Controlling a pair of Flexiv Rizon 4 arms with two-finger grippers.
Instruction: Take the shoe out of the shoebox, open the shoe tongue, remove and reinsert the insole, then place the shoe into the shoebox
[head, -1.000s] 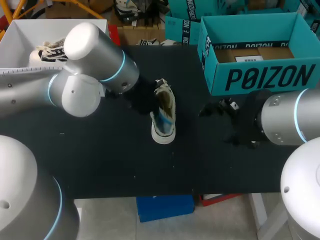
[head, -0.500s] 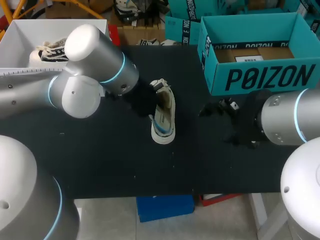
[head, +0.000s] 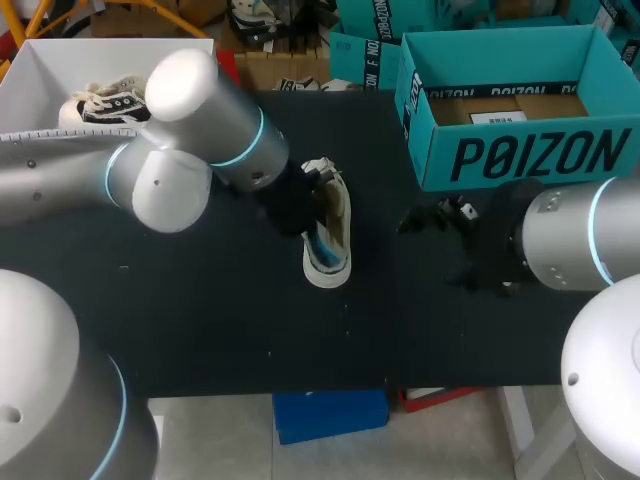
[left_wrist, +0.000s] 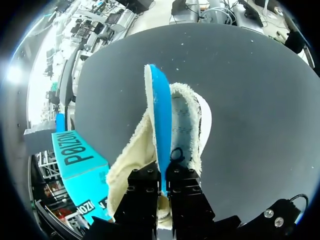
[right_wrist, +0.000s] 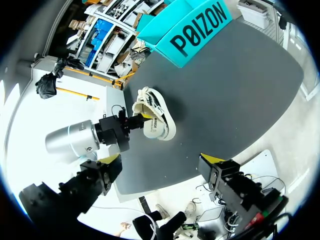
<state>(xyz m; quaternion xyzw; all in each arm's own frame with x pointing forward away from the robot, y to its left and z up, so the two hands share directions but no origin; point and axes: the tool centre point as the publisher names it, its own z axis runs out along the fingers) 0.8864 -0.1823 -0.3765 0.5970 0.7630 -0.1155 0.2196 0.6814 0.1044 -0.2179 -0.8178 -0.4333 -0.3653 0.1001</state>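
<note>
The shoe (head: 328, 228) lies at the table's (head: 250, 320) centre, with the insole (left_wrist: 161, 115) standing in it between the left gripper's (head: 303, 205) fingers, which come from the left. The shoebox (head: 520, 110) sits upper right, and the right gripper (head: 432, 216) is just below its left corner.

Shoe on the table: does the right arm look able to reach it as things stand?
Probably yes. The right claw hangs open facing the shoe, with only bare table between. The left claw, shut on the blue insole, occupies the shoe's far side, leaving the near side free.
</note>
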